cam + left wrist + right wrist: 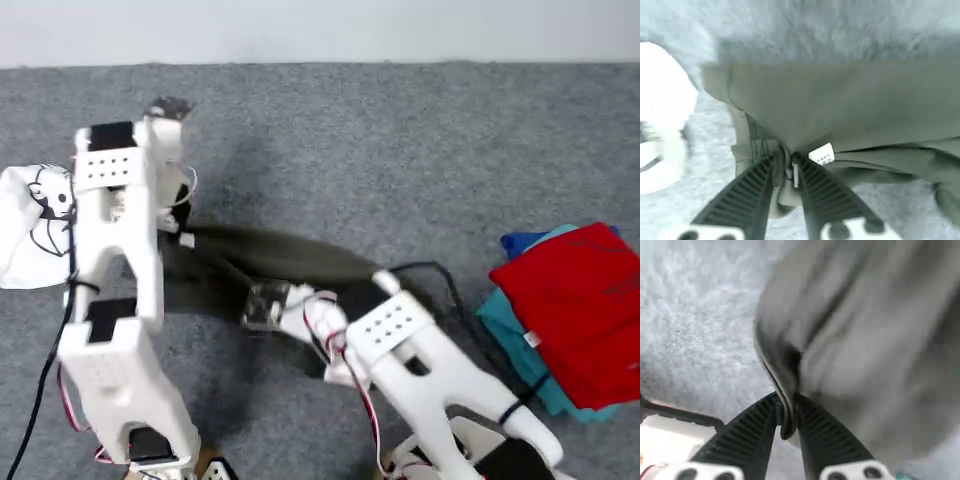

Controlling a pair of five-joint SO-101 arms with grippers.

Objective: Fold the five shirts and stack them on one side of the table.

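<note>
While pincers (786, 167) (787, 415) clamp olive shirt (300, 258), stack (575, 310) lies apart.

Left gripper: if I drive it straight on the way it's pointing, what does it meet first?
The dark olive shirt it is shut on: the left gripper would push into that fabric spread ahead, then probably the grey table cover beyond. Depth is unclear.

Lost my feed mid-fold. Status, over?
Left end effector shut on olive shirt, by its label. Right end effector shut on its edge. Red-topped stack, white shirt: off to either side.
</note>
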